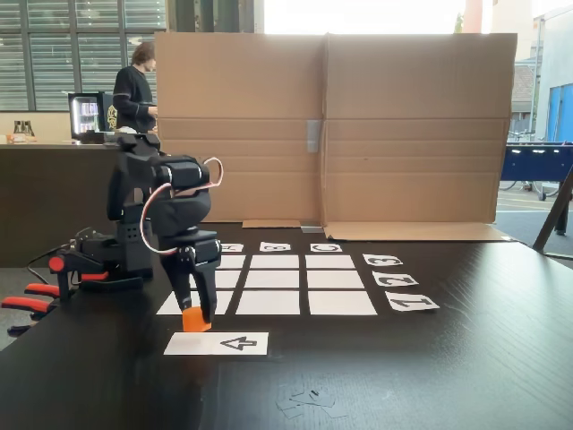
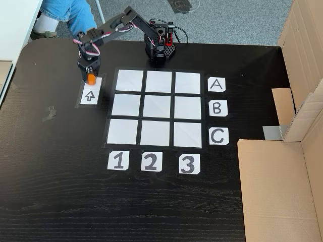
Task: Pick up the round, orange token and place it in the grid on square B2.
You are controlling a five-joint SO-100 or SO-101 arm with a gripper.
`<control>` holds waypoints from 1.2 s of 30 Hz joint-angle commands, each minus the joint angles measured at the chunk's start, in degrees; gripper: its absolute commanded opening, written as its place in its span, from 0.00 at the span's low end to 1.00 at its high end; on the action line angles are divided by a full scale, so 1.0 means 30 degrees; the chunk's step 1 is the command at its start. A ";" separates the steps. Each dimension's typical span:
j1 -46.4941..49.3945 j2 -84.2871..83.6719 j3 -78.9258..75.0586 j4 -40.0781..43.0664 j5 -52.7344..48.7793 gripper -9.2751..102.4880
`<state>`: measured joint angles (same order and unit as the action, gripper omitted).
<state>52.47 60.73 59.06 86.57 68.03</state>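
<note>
The small bright orange plastic token (image 2: 91,78) sat pinched in my black end effector (image 1: 199,317) at the white arrow card (image 2: 90,94) on the dark surface (image 2: 60,191). Grab looked done; middle paper square B2 (image 2: 158,107) was unfilled, so carry and drop remained.

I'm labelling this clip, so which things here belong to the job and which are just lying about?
Belonging to the job:
- token, at the claw on the arrow card's top edge
- grid
- square B2, bare

Lying about:
- arrow card
- cardboard screen
- clamp handles
- tape scrap
</note>
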 commanded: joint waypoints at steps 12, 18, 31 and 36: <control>-0.2871 1.1367 0.4600 0.0791 -0.1289 0.08; -0.5654 1.4385 0.5273 0.1025 -0.1201 0.08; -1.3008 1.5703 0.6387 0.1084 -0.0967 0.08; -1.5264 1.4297 0.6182 0.0996 -0.0879 0.08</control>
<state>9.49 104.85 78.22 89.38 64.69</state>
